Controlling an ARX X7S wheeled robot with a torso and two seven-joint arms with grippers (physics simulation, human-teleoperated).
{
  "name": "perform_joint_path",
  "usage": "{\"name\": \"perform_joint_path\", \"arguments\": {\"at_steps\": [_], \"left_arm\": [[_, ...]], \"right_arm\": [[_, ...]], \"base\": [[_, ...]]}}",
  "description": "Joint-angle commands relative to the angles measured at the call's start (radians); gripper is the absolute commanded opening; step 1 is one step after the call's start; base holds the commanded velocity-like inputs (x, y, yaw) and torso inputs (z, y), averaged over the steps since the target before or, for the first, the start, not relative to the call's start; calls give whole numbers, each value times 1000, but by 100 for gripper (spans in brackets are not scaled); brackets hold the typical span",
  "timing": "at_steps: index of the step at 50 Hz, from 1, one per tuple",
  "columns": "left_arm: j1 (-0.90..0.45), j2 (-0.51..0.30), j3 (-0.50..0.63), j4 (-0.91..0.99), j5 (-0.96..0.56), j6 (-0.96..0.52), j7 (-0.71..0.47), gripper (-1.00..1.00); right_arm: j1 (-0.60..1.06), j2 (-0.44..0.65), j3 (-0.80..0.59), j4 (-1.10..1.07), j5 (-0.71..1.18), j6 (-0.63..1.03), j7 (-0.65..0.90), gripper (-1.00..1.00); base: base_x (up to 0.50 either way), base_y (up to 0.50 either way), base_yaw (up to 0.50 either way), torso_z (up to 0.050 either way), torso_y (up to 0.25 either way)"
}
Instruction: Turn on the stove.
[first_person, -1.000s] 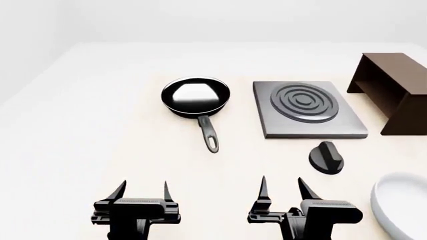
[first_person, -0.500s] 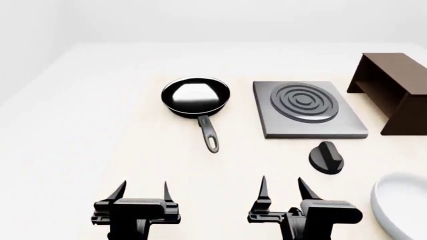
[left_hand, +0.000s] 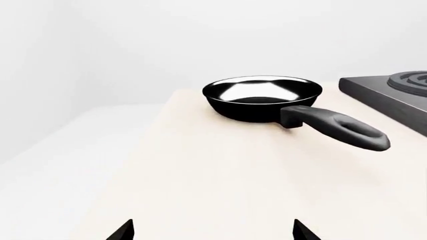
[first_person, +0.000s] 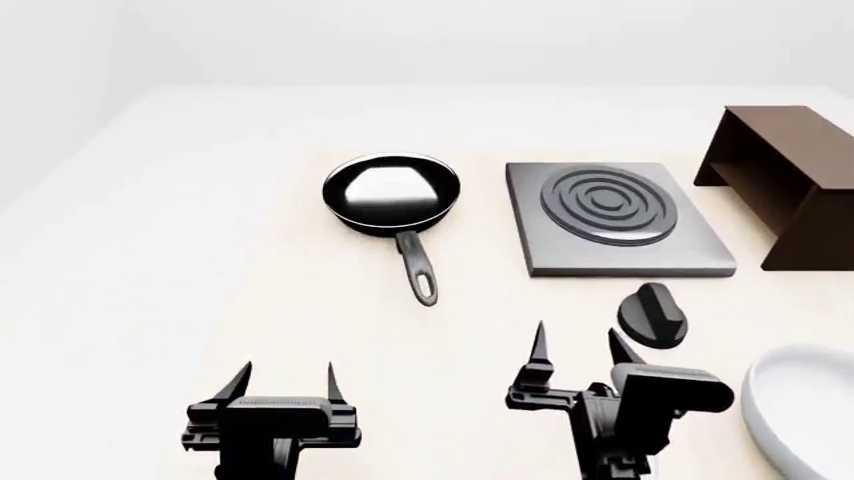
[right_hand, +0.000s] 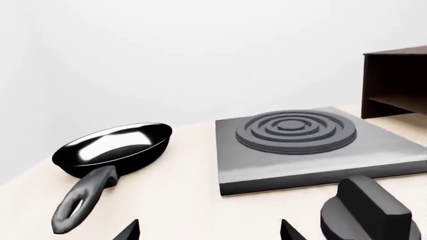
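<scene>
Left wrist view: your frying pan (left_hand: 263, 96) sits centre frame, the stove (left_hand: 393, 92) at the right edge.
Head view: your left gripper (first_person: 283, 380) and right gripper (first_person: 581, 348) both gape wide, holding nothing; the knob (first_person: 653, 314) lies just beyond the right one.
Right wrist view: the knob fills your lower right corner, the stove behind it.
</scene>
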Motion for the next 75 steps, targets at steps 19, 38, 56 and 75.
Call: {"name": "perform_joint_path", "arguments": {"at_steps": [19, 38, 56, 75], "left_arm": [[0, 7, -5, 4, -6, 10, 16, 100], [2, -1, 2, 5, -15, 14, 7, 100], [0, -6, 11, 1, -20, 18, -2, 100], [0, -13, 19, 6, -27, 17, -10, 100]], "right_arm": [[209, -37, 67, 258, 36, 39, -8, 100], [272, -50, 108, 355, 102, 55, 6, 100], [331, -55, 122, 480, 111, 32, 10, 100], [359, -50, 121, 524, 120, 14, 5, 100]], "base": [[0, 0, 0, 0, 0], [0, 0, 0, 0, 0], [0, 0, 0, 0, 0], [0, 0, 0, 0, 0]]}}
